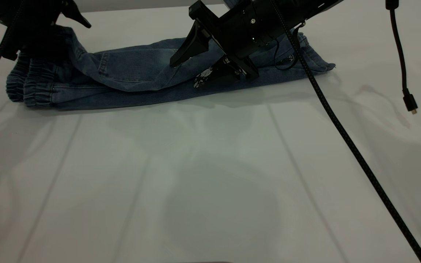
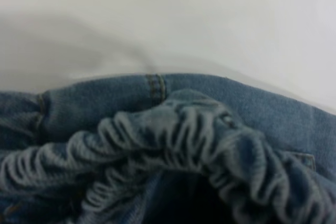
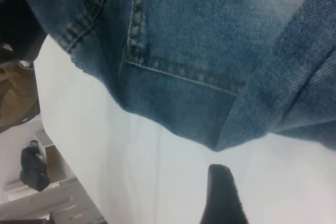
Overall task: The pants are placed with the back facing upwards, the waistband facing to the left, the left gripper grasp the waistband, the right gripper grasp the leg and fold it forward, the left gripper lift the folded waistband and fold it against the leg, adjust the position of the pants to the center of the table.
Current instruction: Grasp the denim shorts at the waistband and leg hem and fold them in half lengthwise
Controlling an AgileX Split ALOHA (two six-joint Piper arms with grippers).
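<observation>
Lying folded lengthwise along the far side of the desk (image 1: 210,182), the pants (image 1: 133,78) have their waistband (image 1: 27,87) under the left pincer (image 1: 42,40), its grip hidden. The right pincer (image 1: 192,71) hovers spread over the leg (image 1: 298,54). A shallow waistband pinch could slip, undoing the fold.

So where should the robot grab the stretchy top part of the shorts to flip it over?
Probably at the waistband itself, on the shorts' left end, coming down from above. That gathered band is bunched into thick ridges, so fingers get a good bite. The left gripper is already right over it. The pants lie folded lengthwise on the table, with the right gripper over the middle.
</observation>
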